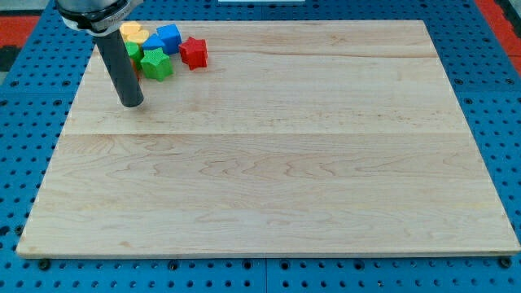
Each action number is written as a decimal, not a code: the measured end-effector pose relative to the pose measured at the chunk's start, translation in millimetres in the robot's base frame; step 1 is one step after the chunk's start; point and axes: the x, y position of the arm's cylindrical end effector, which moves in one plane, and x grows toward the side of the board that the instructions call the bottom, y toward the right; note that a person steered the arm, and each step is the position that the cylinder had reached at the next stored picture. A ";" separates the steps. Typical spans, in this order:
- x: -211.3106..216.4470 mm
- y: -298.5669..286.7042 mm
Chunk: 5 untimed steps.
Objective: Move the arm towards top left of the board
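My tip (131, 104) rests on the wooden board (269, 163) near its top left corner. The dark rod rises from it to the view's top edge. A cluster of blocks sits just above and to the right of the tip: a green star block (156, 63), a red star block (194, 52), a blue block (168, 37), a yellow block (133, 34), and a second green block (133, 54) partly hidden behind the rod. The tip is a short way below the green star block and apart from it.
The board lies on a blue pegboard table (496, 89). A red surface (24, 24) shows at the view's top left beyond the table.
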 end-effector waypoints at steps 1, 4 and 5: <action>0.0 7.5; 30.2 -79.9; 34.4 -111.2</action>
